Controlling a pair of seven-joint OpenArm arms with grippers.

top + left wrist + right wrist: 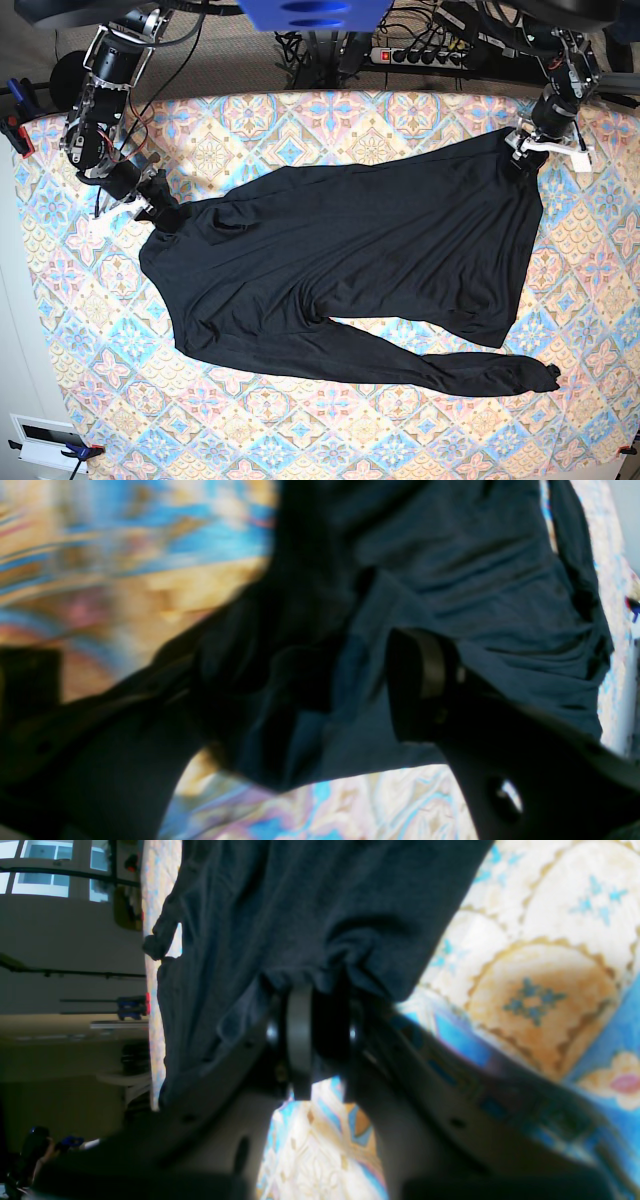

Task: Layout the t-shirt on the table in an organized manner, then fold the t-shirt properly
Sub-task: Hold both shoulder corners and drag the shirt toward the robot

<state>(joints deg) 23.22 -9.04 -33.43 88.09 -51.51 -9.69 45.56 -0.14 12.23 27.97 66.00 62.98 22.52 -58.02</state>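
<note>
T-shirt (350,260) covers the worktop (300,440) middle, stretched corner to corner between left hand (522,150) and right hand (160,208), only the right pinching fabric. Bare worktop along near edge, far-middle strip, left and right margins. Sleeve (470,370) trails across near-right, blocking there.

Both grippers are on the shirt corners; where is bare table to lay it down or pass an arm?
Bare table runs along the near edge below the sleeve, plus a strip along the far edge. The middle is covered by the t-shirt, stretched between the right gripper and left gripper.
</note>
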